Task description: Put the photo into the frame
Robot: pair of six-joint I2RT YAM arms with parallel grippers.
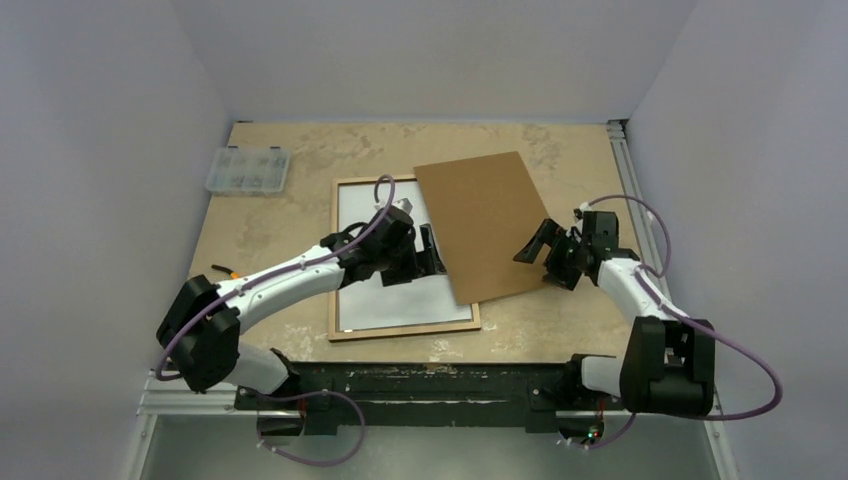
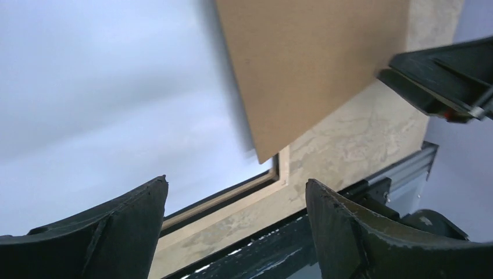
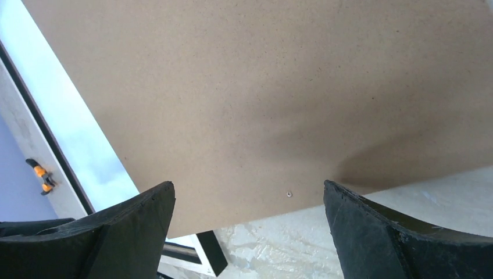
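The frame (image 1: 405,329) lies flat with its tan wood back up; its corner shows in the left wrist view (image 2: 280,174). A white surface (image 1: 400,300) fills its opening. No colour print shows, and I cannot tell whether this is the photo's back. A plain brown backing board (image 1: 485,225) lies askew over the frame's right side and also shows in both wrist views (image 2: 308,64) (image 3: 279,99). My left gripper (image 1: 432,252) (image 2: 235,180) is open and empty above the white surface, beside the board's left edge. My right gripper (image 1: 535,245) (image 3: 249,182) is open and empty at the board's right edge.
A clear plastic compartment box (image 1: 248,170) sits at the back left. A small orange and black object (image 1: 225,270) lies left of the frame. An aluminium rail (image 1: 625,170) runs along the table's right edge. Walls close in on three sides.
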